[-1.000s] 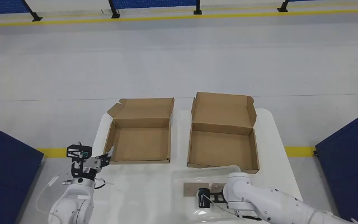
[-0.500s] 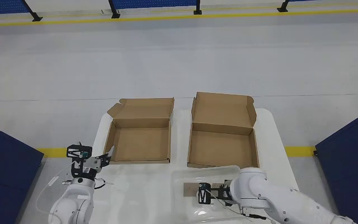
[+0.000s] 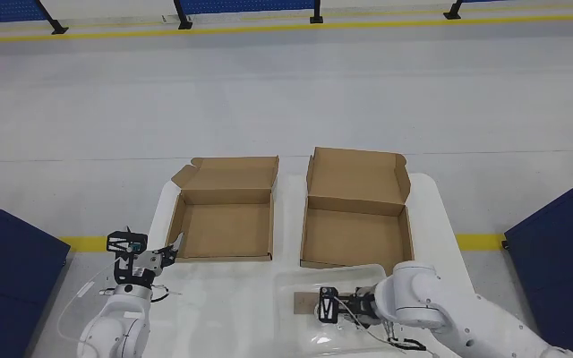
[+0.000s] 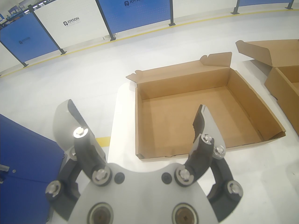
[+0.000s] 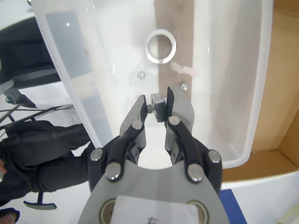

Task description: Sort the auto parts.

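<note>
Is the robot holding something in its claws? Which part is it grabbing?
The right gripper pinches a small metal block by two opposite sides, inside the clear bin. The left gripper is open, holding nothing.

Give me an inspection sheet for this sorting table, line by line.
Surface: white table with rounded corners.
Job's things: left box and right box, open cardboard, no parts inside either; clear bin holding a metal ring and small bolts.
Clutter: brown strip at the bin's floor, pale scrap on it.
Grippers: left pincer open, beside the left box; right pincer shut on a small metal block, inside the bin.
Cables: thin wire by the left arm.
Surroundings: blue and white partitions; yellow floor line.
</note>
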Motion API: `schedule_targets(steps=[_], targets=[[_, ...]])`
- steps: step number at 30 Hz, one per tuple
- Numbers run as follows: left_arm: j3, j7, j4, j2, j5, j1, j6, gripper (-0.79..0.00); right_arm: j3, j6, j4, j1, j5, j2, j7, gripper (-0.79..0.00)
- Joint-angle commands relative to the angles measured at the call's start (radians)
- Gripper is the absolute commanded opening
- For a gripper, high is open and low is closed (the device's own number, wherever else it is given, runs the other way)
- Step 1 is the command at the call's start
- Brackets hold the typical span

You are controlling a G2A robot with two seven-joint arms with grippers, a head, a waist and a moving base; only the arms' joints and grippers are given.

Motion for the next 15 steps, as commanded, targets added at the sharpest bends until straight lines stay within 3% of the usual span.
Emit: schedule_targets(steps=[1, 10, 15], targets=[[0.000, 0.000, 0.000, 0.000, 0.000, 0.000, 0.000, 0.000, 0.047, -0.035, 0.017, -0.009, 0.066, 0.013, -0.030, -0.785], [0.000, 0.000, 0.000, 0.000, 0.000, 0.000, 0.000, 0.000, 0.256, -0.258, 0.112, -0.112, 0.390, 0.080, -0.168, -0.785], [0.000, 0.000, 0.000, 0.000, 0.000, 0.000, 0.000, 0.000, 0.306, -0.354, 0.149, -0.154, 0.540, 0.103, -0.202, -0.785]])
